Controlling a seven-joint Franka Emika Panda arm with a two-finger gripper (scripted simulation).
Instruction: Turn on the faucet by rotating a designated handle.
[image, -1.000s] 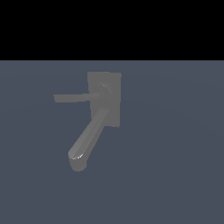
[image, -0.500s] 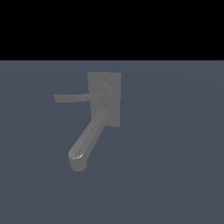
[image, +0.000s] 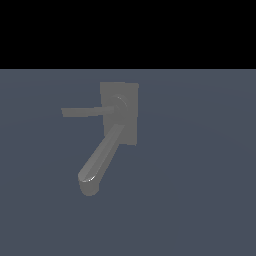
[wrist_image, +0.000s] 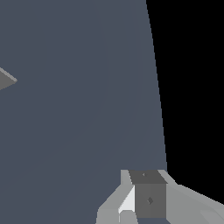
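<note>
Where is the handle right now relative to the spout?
In the exterior view the handle juts from the hub on the faucet's plate toward the view's left, above the thick spout; no gripper touches it.

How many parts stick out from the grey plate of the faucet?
2. The thin flat handle points toward the exterior view's left. The thick round spout slants down toward the lower left, its tip turned down.

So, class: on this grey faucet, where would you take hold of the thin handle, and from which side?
Probably near the handle's free tip, far from the hub, jaws across its thin flat faces. Approach from the exterior view's left, clear of the spout.
</note>
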